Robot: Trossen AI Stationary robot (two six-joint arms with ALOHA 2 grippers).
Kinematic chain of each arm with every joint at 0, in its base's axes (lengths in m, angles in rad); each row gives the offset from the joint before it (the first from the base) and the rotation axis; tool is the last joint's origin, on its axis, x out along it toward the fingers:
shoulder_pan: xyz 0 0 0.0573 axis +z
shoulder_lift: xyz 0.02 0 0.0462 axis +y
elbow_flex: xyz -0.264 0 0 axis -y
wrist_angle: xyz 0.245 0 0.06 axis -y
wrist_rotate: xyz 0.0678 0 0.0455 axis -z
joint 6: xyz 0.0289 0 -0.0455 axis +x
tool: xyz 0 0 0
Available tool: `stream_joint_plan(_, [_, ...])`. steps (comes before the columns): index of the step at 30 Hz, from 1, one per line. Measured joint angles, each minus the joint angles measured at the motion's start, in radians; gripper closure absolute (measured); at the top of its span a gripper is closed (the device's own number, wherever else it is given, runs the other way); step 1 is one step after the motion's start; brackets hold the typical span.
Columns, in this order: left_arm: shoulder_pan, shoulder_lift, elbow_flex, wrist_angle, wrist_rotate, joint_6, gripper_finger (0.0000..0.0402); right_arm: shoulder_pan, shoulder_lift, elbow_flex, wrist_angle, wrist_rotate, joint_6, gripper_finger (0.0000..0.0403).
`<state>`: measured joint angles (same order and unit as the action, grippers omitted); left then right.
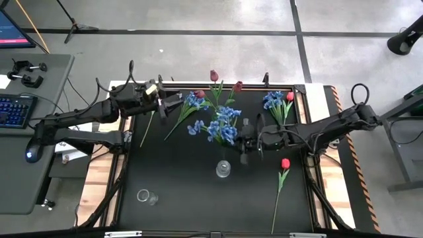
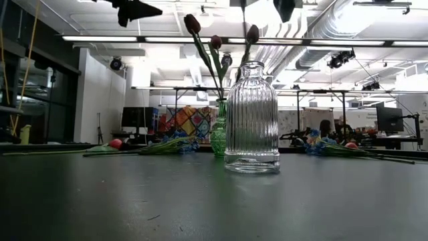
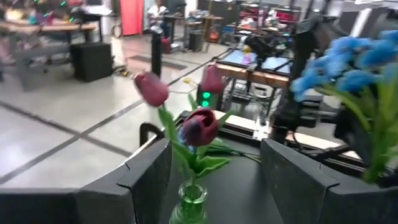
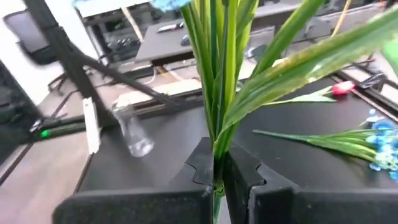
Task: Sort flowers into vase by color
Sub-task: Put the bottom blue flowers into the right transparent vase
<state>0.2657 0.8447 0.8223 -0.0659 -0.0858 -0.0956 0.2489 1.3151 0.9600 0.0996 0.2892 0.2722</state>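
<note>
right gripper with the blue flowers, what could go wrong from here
The right gripper pinches the blue flowers low on the stems, so the bushy top could sway or slip. The clear vase just below has a narrow neck, so the leafy stems may snag and tip it. The left gripper, open by the green vase of dark tulips, is close enough to brush them.

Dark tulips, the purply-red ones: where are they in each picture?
High view: the dark tulips are at the top middle, by the table's far edge.
Low view: top middle, behind the clear bottle.
Left wrist view: centre.
Right wrist view: not in it; the right gripper holds a blue flower stem.
Shared landmark: the green vase they stand in, in the low and left wrist views.
</note>
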Motion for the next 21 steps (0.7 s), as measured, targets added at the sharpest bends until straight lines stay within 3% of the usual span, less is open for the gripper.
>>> stream_joint_plan(8, [0.000,-0.098,0.000,-0.009,0.030,0.004,0.0167,0.011,0.050,0.000,0.036,0.015,0.103,0.0403])
stream_joint_plan(15, [0.000,-0.164,0.001,-0.008,0.025,-0.021,0.0167,0.035,-0.036,0.000,0.034,0.127,0.062,0.0403])
stream_joint_plan(21, [0.000,-0.151,0.001,-0.010,0.021,-0.077,0.0167,0.053,-0.047,0.001,-0.010,0.123,0.067,0.0403])
